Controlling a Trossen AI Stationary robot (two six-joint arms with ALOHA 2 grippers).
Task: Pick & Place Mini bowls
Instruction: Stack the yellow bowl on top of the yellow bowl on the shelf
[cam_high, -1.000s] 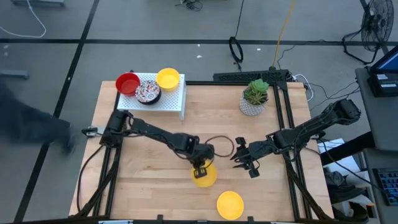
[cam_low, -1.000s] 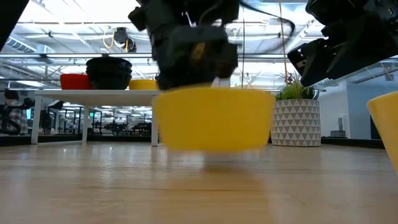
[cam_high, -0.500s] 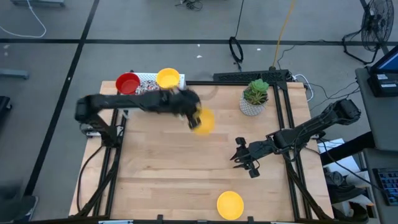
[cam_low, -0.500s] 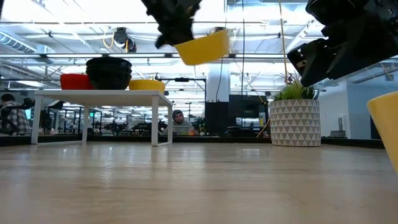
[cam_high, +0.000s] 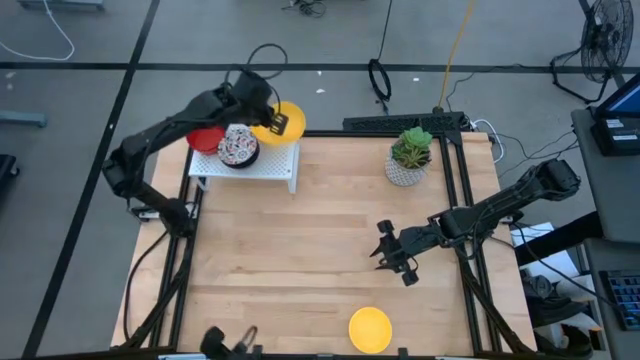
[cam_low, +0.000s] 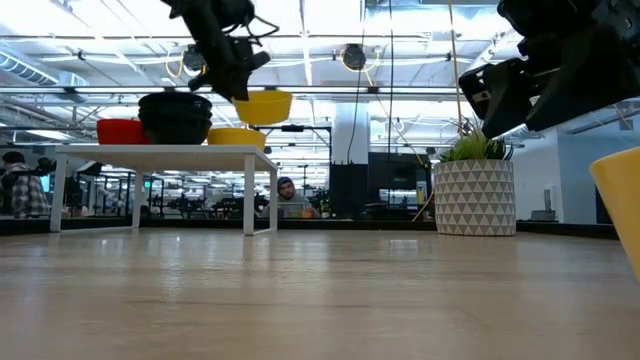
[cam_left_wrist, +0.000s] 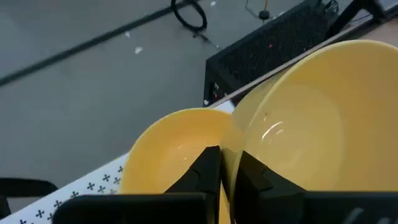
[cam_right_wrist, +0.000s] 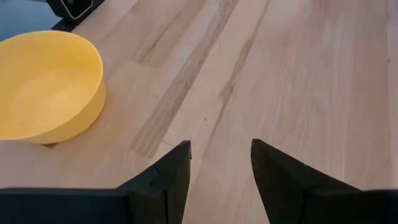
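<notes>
My left gripper (cam_high: 268, 118) is over the white perforated rack (cam_high: 262, 163) at the far left of the table, shut on a yellow mini bowl (cam_low: 264, 105). That bowl hangs just above another yellow bowl (cam_left_wrist: 177, 149) standing on the rack. A speckled bowl (cam_high: 238, 147) and a red bowl (cam_high: 205, 138) also sit on the rack. A third yellow bowl (cam_high: 370, 328) rests on the table near its near edge. My right gripper (cam_high: 392, 252) hovers open over the right half of the table. My left gripper pinches the yellow bowl's rim (cam_left_wrist: 231, 144), one finger (cam_left_wrist: 208, 167) outside the wall and one finger (cam_left_wrist: 252, 177) inside the hollow. In the low view the fingers come down on it from above. The bowl is lifted clear and about upright, over the rack's yellow bowl.
A white pot with a green plant (cam_high: 408, 158) stands at the far right of the table. Bare wood lies between the rack and my right gripper. In the right wrist view the yellow bowl (cam_right_wrist: 50, 87) sits on the table ahead of the open fingers.
My left gripper has lifted the yellow bowl off the middle of the table and carried it up and toward the far left, to a spot over the rack's yellow bowl. My right arm has kept still.
</notes>
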